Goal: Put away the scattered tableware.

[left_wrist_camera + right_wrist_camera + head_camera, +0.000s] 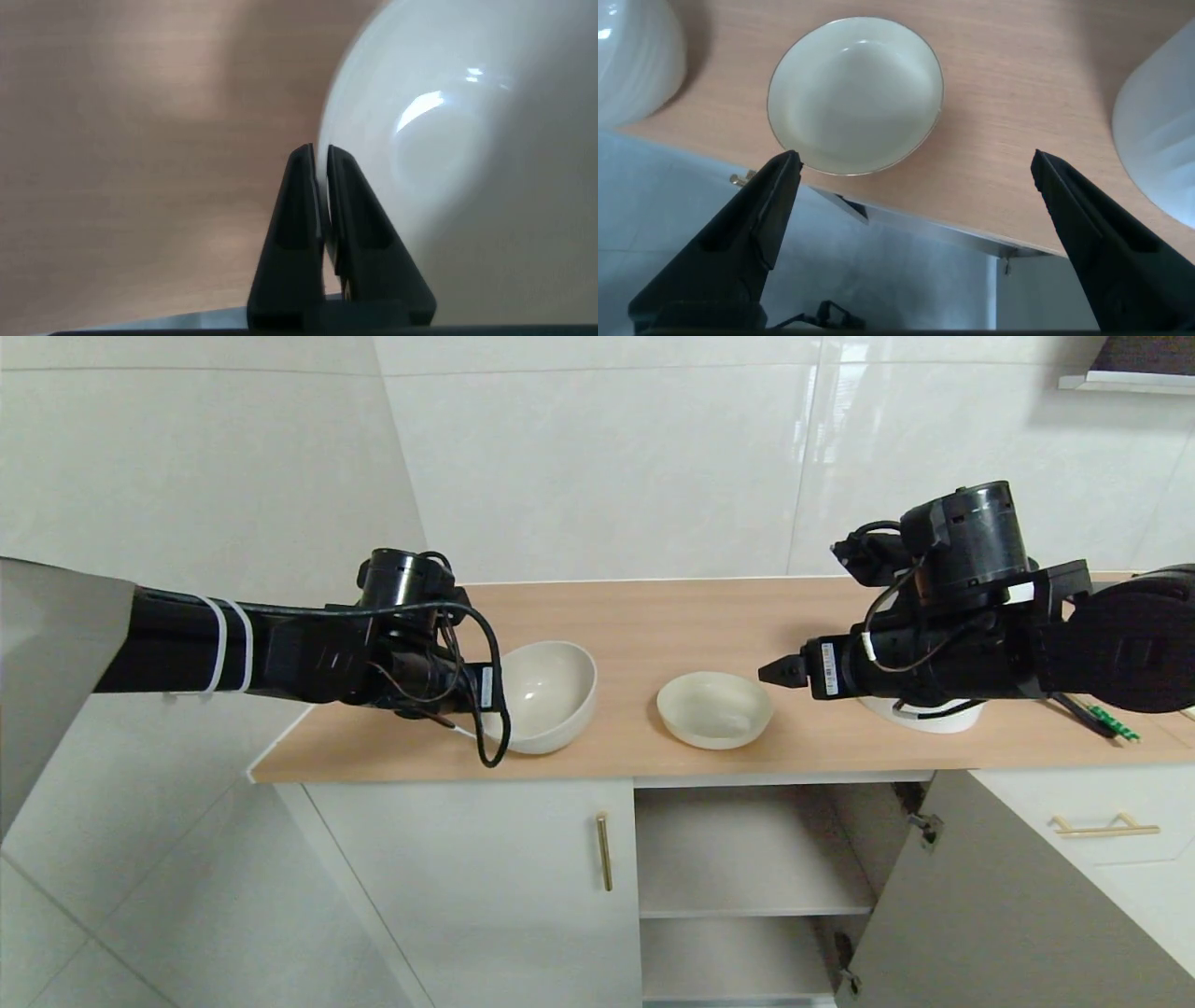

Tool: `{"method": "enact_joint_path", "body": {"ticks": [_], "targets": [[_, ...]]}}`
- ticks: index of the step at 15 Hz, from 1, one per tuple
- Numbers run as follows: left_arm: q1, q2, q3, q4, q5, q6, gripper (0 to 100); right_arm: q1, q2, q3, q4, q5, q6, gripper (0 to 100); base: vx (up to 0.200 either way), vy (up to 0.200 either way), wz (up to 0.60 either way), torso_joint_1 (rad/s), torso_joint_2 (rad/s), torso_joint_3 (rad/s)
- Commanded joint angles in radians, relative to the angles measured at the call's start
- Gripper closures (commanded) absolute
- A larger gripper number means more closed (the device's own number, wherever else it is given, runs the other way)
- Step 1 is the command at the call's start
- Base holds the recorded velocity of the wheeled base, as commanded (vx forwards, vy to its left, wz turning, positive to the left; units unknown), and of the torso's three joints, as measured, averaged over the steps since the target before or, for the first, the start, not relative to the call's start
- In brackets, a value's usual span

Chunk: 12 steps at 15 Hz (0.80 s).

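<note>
Bright, even light; glints inside the white bowl, sheen on wall tiles.

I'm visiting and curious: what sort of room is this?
Probably a kitchen: a wooden countertop against a tiled wall, a large bowl and a small bowl, an open cupboard with shelves below.

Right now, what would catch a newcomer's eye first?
The left claw pinches the rim of a big white bowl, tipped at the left of the counter. A small bowl sits mid-counter beside the open right claw, above an open cupboard.
</note>
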Motion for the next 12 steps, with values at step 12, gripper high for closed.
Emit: {"method": "enact_joint_path", "body": {"ticks": [12], "targets": [[-0.067,-0.342,0.150,0.007,-0.019,-0.040,100,-0.012,0.225,-0.186,0.118,-0.131,0.037,0,0.000,0.000,0.00,0.000,0.00,0.000]]}}
